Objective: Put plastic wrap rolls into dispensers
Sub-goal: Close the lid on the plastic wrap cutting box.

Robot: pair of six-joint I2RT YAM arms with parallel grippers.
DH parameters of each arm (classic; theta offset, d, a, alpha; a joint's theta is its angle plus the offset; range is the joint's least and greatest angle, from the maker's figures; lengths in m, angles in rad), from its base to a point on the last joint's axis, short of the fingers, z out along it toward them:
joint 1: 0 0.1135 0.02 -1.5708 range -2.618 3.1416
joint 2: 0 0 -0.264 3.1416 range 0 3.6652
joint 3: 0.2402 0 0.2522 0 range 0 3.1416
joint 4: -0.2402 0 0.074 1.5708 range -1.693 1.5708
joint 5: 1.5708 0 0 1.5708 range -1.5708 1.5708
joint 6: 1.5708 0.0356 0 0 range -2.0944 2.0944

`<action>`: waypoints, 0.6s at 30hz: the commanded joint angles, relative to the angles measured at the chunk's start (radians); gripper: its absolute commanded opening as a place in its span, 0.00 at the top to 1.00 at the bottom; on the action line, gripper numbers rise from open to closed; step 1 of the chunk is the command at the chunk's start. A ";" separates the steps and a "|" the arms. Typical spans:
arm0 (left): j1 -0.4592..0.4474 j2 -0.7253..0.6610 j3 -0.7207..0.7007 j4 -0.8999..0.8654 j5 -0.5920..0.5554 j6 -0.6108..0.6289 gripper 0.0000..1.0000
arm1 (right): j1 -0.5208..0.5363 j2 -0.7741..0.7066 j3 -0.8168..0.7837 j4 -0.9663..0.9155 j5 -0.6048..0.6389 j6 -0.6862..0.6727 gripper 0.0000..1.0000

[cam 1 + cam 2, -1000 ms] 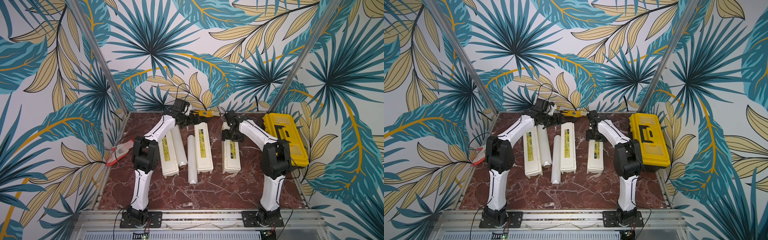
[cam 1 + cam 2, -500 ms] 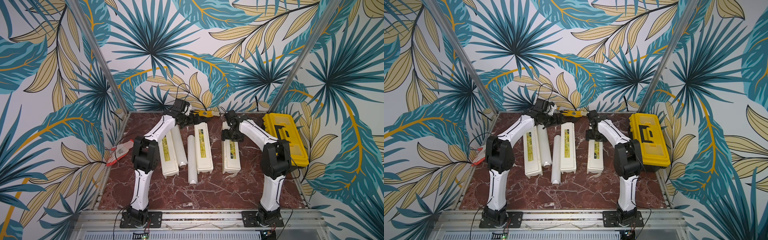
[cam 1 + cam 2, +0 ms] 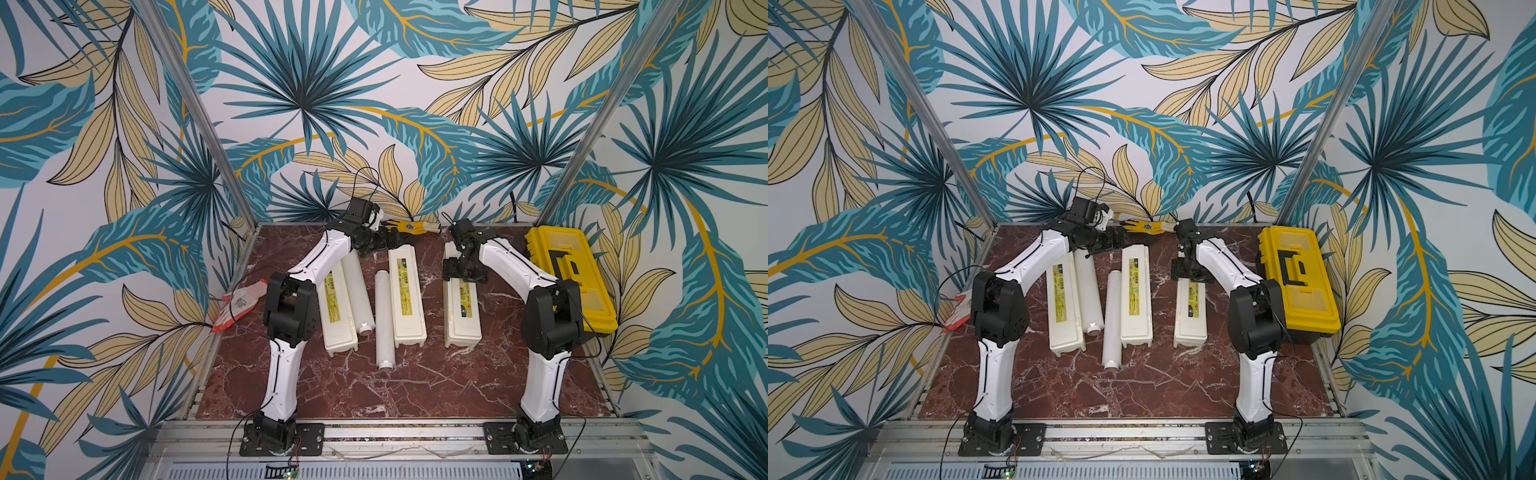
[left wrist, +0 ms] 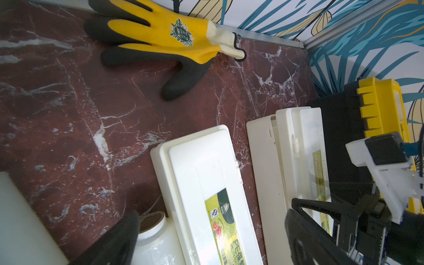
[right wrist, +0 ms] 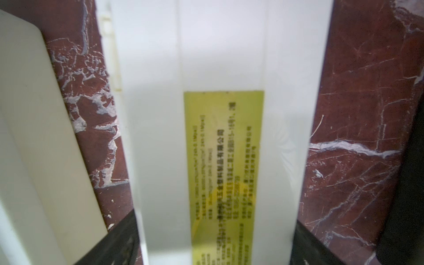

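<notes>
Three cream dispensers lie side by side, lids down, in both top views: left [image 3: 337, 316], middle [image 3: 407, 299], right [image 3: 463, 316]. One plastic wrap roll [image 3: 356, 286] rests against the left dispenser. Another roll [image 3: 383, 320] lies beside the middle one. My left gripper [image 3: 392, 240] hovers open over the far end of the middle dispenser [image 4: 206, 183], beside that roll's core end [image 4: 152, 226]. My right gripper [image 3: 462, 272] straddles the right dispenser [image 5: 220, 137]. Its fingers [image 5: 121, 238] press against both long sides of the box.
A yellow-black toolbox [image 3: 569, 278] stands along the right edge, close to the right arm. A yellow-black glove [image 4: 165, 39] lies by the back wall. A red-white glove [image 3: 239, 301] lies at the left edge. The near edge of the marble table [image 3: 374, 390] is bare.
</notes>
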 commanded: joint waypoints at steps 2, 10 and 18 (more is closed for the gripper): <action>0.004 -0.043 -0.015 -0.002 0.002 0.013 0.00 | -0.009 -0.038 0.027 -0.039 -0.066 0.014 0.13; 0.002 -0.033 -0.005 -0.002 0.003 0.011 0.00 | -0.025 -0.024 0.050 -0.065 -0.106 0.008 0.15; 0.002 -0.019 0.007 -0.002 0.004 0.006 0.01 | -0.024 -0.008 0.035 -0.070 -0.086 -0.006 0.15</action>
